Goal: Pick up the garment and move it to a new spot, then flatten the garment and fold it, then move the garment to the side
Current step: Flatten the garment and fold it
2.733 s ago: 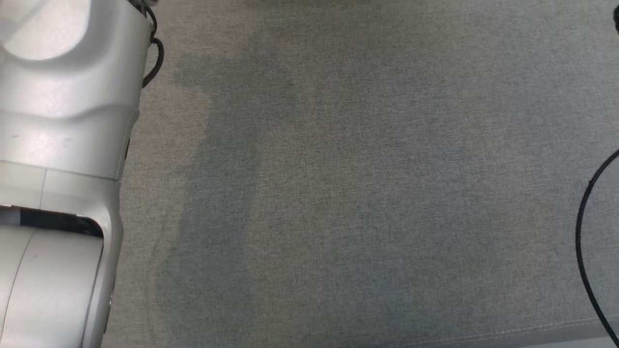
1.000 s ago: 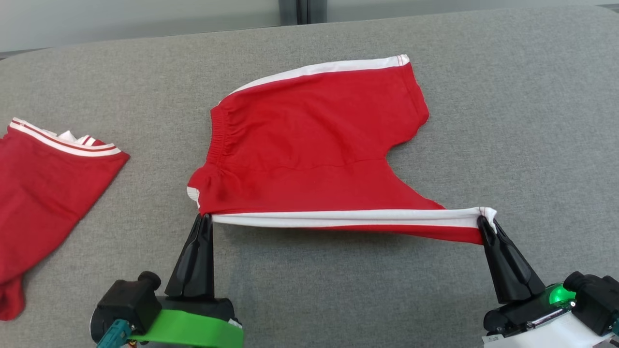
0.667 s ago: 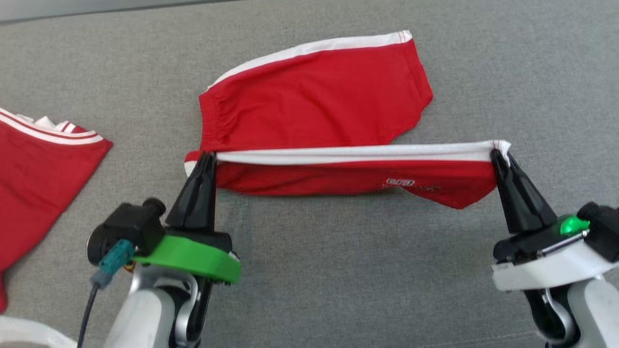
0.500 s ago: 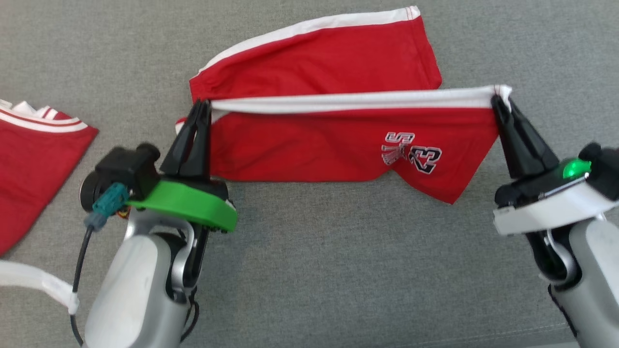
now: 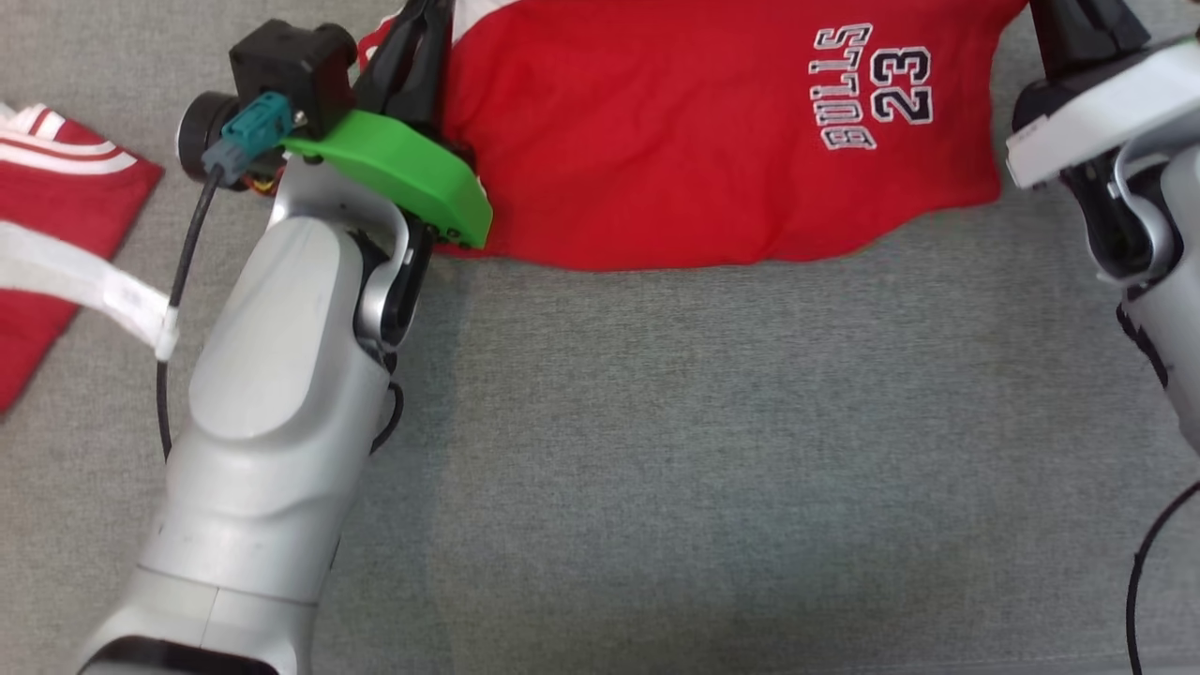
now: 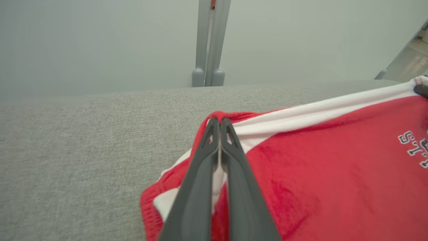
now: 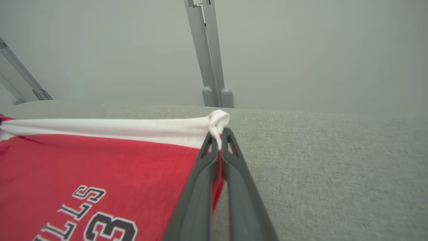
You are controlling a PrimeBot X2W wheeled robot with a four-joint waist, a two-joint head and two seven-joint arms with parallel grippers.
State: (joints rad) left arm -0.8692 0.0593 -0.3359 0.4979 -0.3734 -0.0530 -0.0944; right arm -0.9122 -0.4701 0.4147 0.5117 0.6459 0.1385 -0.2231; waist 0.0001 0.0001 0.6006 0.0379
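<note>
We see the grey padded surface (image 5: pixel 703 469) in all three views. The red shorts (image 5: pixel 675 141) lie on its far part, their white-banded edge drawn taut between the grippers. The head view gives us a second red garment (image 5: pixel 56 187) at the left. The wrist views add a pale wall and a grey post (image 6: pixel 209 43) behind. The left gripper (image 6: pixel 219 121) is clamped on the waistband corner, and the right gripper (image 7: pixel 219 132) on the white hem corner. From the head view we read "BULLS 23", tilted; the right wrist view catches only "LLS" and "3".
</note>
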